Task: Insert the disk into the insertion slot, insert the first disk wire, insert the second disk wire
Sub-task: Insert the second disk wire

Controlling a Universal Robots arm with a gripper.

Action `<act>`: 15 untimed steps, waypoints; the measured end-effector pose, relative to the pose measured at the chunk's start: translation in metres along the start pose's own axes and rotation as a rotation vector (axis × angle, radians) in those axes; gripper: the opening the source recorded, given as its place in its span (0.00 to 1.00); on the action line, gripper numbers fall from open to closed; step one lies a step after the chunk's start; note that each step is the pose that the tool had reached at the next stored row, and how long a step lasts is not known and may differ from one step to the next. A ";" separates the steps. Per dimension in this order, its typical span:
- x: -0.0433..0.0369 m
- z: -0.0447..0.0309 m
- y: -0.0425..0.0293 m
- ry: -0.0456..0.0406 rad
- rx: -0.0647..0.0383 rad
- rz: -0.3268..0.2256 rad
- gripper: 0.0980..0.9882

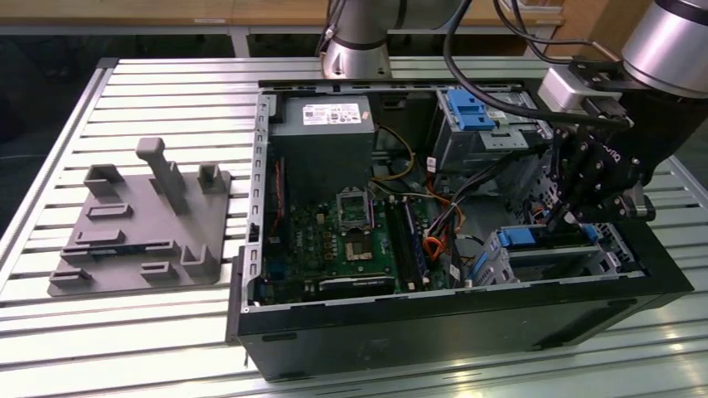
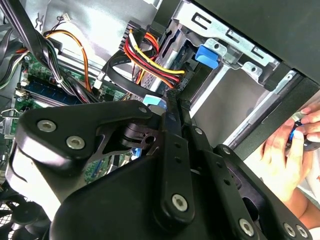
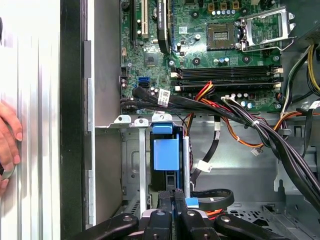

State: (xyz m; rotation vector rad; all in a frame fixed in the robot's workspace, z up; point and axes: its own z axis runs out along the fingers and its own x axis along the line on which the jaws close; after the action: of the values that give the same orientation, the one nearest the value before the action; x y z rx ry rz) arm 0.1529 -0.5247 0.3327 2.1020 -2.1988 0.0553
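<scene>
The slatted metal table (image 1: 155,332) carries the open computer case (image 1: 443,323), with a grey fixture (image 1: 144,224) well apart at the exterior view's left. Inside the case, the motherboard (image 3: 220,60) lies beside a cable bundle (image 3: 260,130) that crosses toward the slot (image 1: 598,261). The disk (image 3: 166,152) sits in the slot, blue carrier showing. My gripper (image 3: 175,200) hangs directly over the disk with its fingers (image 3: 165,205) pressed together and holding nothing. A person's hand (image 2: 285,160) rests just outside the case wall.
</scene>
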 end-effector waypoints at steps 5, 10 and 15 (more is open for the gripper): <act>0.0001 -0.0007 0.0000 -0.0010 0.000 0.000 0.05; 0.0005 -0.0051 0.0002 -0.0007 0.000 0.000 0.05; 0.0005 -0.0053 0.0002 -0.0004 0.000 0.000 0.05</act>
State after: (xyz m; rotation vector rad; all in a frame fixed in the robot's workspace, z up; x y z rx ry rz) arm 0.1529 -0.5247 0.3381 2.1022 -2.1991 0.0549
